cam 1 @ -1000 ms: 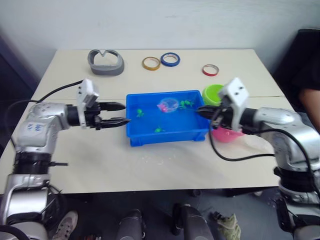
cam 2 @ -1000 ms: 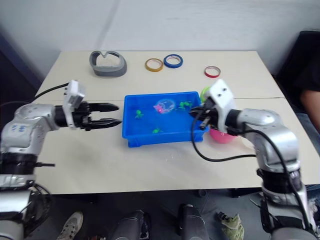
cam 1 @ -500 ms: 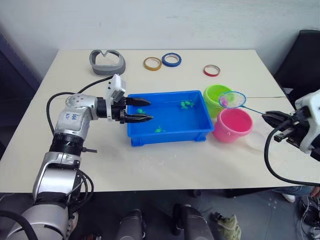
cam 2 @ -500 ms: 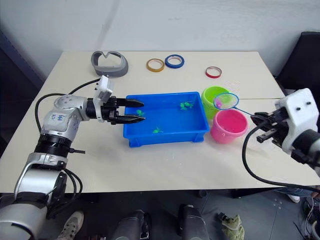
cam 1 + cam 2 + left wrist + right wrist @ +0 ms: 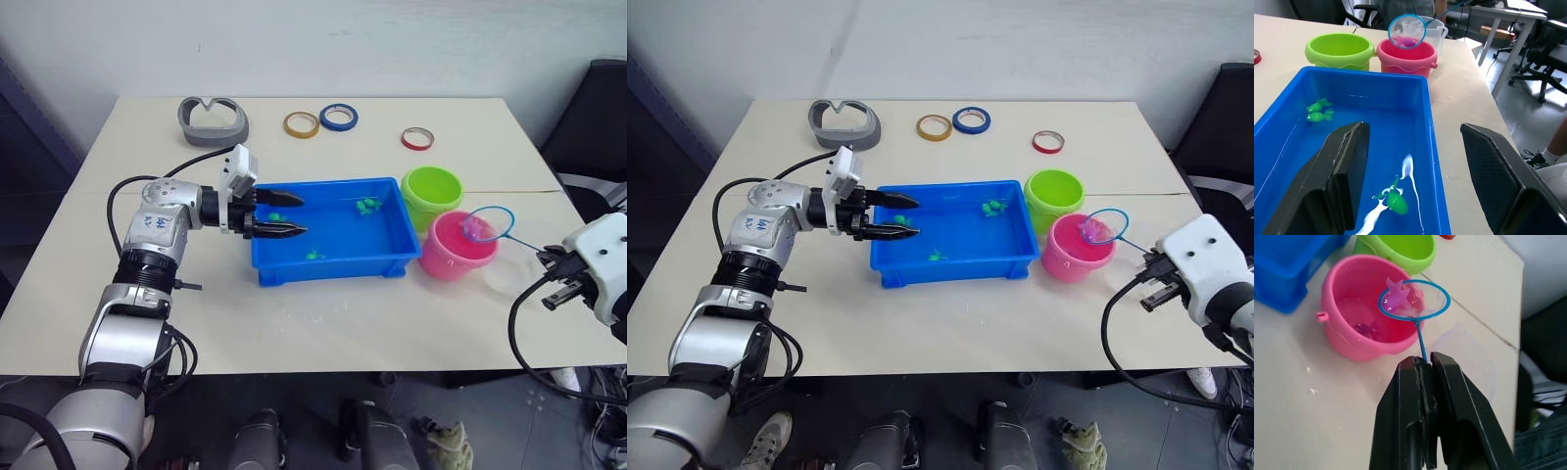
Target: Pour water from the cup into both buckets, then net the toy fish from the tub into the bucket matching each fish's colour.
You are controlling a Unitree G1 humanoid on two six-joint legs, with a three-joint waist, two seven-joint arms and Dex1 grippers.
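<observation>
A beige table (image 5: pixel 323 323) carries the blue tub (image 5: pixel 328 266), green bucket (image 5: pixel 431 186), pink bucket (image 5: pixel 449 253), clear cup (image 5: pixel 505 279) — plus three tape rings (image 5: pixel 301 123) and a grey holder (image 5: pixel 213 120).

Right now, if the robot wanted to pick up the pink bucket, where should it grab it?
Probably by the rim of the pink bucket, coming straight down from above. The mouth is wide open and upright, so one finger could go inside the wall and one outside. Best on the side facing the robot: the green bucket and blue tub crowd the others.
</observation>
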